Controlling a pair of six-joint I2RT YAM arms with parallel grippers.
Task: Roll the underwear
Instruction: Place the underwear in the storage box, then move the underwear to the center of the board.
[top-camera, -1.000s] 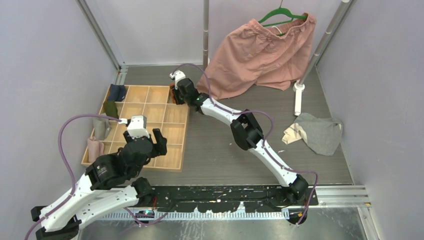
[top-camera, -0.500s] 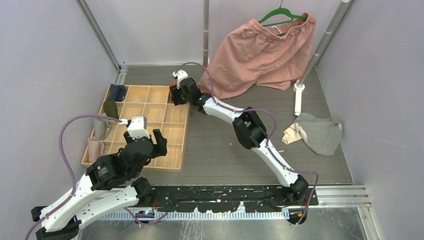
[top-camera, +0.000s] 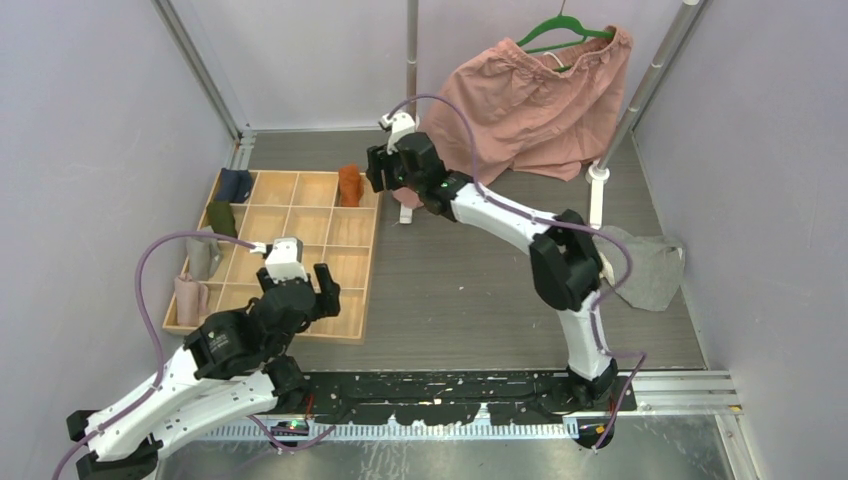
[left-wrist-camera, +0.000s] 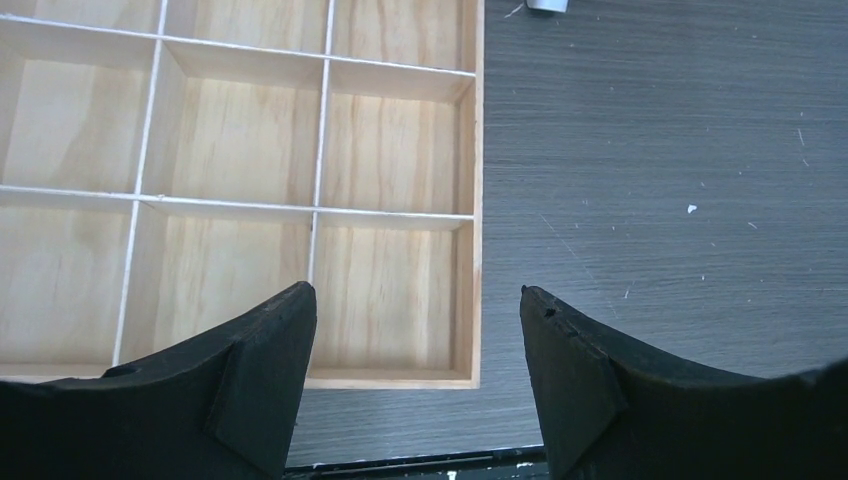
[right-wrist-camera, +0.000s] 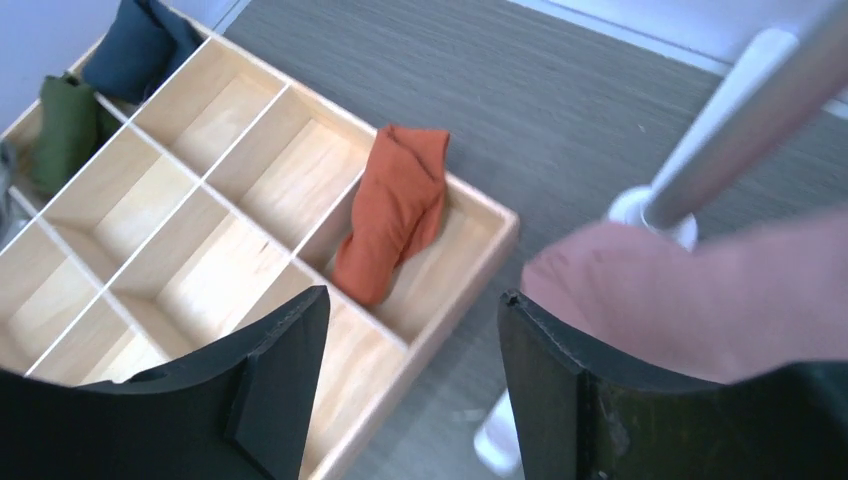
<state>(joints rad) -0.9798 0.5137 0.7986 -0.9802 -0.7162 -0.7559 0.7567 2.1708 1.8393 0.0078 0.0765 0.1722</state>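
Observation:
The rust-orange underwear (top-camera: 349, 185) lies rolled in the far right compartment of the wooden organizer (top-camera: 312, 330). In the right wrist view the roll (right-wrist-camera: 395, 210) lies below and ahead of my fingers. My right gripper (top-camera: 376, 170) is open and empty, raised just right of that compartment; it also shows in its wrist view (right-wrist-camera: 410, 300). The grey underwear (top-camera: 650, 268) lies unrolled on the table at the right, partly hidden behind my right arm. My left gripper (top-camera: 298, 282) is open and empty over the organizer's near right corner; it also shows in its wrist view (left-wrist-camera: 415, 295).
Big pink shorts (top-camera: 520, 110) hang on a green hanger (top-camera: 560, 30) at the back. A pole base (right-wrist-camera: 650, 205) stands next to the organizer. Navy (top-camera: 235, 185), green (top-camera: 222, 218), grey (top-camera: 203, 255) and pink (top-camera: 188, 295) rolls fill the left compartments.
My right gripper has lifted up and to the right out of the far right compartment, leaving the orange roll there. My left gripper has barely moved.

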